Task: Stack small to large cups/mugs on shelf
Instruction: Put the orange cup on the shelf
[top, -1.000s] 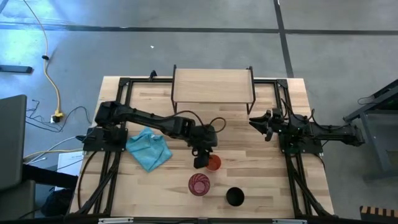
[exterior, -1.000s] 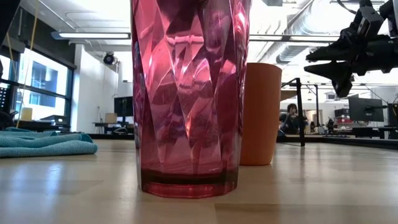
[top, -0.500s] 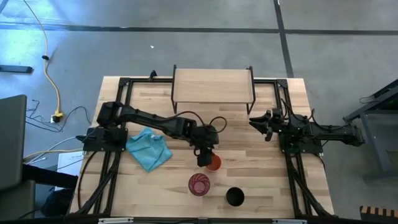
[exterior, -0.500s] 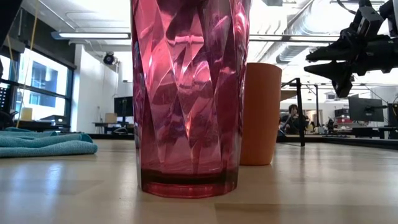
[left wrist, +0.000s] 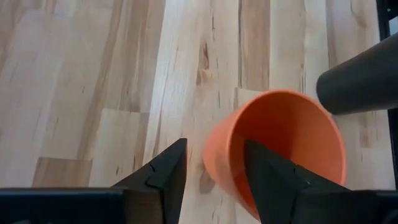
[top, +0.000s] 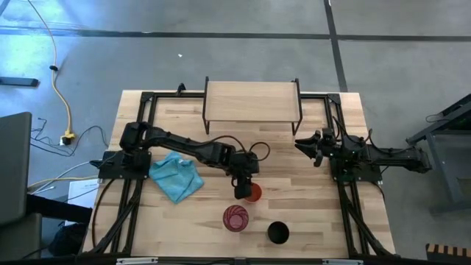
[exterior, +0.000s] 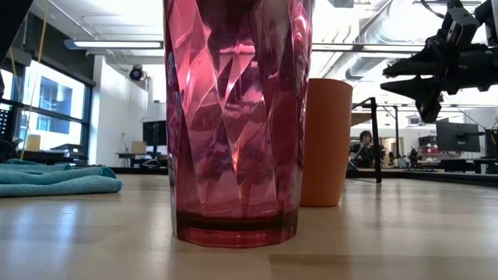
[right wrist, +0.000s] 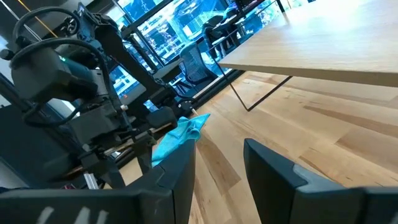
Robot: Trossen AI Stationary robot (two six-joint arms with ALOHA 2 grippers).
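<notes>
The short orange cup (top: 254, 193) (exterior: 325, 141) stands upright on its base on the table. My left gripper (top: 242, 188) (left wrist: 214, 177) is open and hangs over the cup's left rim (left wrist: 211, 146), pointing down. One finger (left wrist: 267, 174) is over the cup's mouth and the other (left wrist: 166, 177) is outside its wall. I cannot tell whether either finger touches the cup. The pink ribbed tumbler (top: 235, 218) (exterior: 237, 117) and the black cup (top: 277, 233) stand nearer the near edge. The shelf (top: 252, 101) stands at the far edge. My right gripper (top: 305, 146) (right wrist: 214, 180) waits open at the right.
A light blue cloth (top: 176, 175) (exterior: 54, 180) lies left of the cups, under my left arm. The tumbler stands close to the orange cup on its near side. Bare tabletop (top: 287, 158) lies between the cups and the shelf. A dark rounded shape (left wrist: 364, 81) shows beside the orange cup.
My left gripper has come down a little and settled over the orange cup's rim. The cups have stayed where they were.
</notes>
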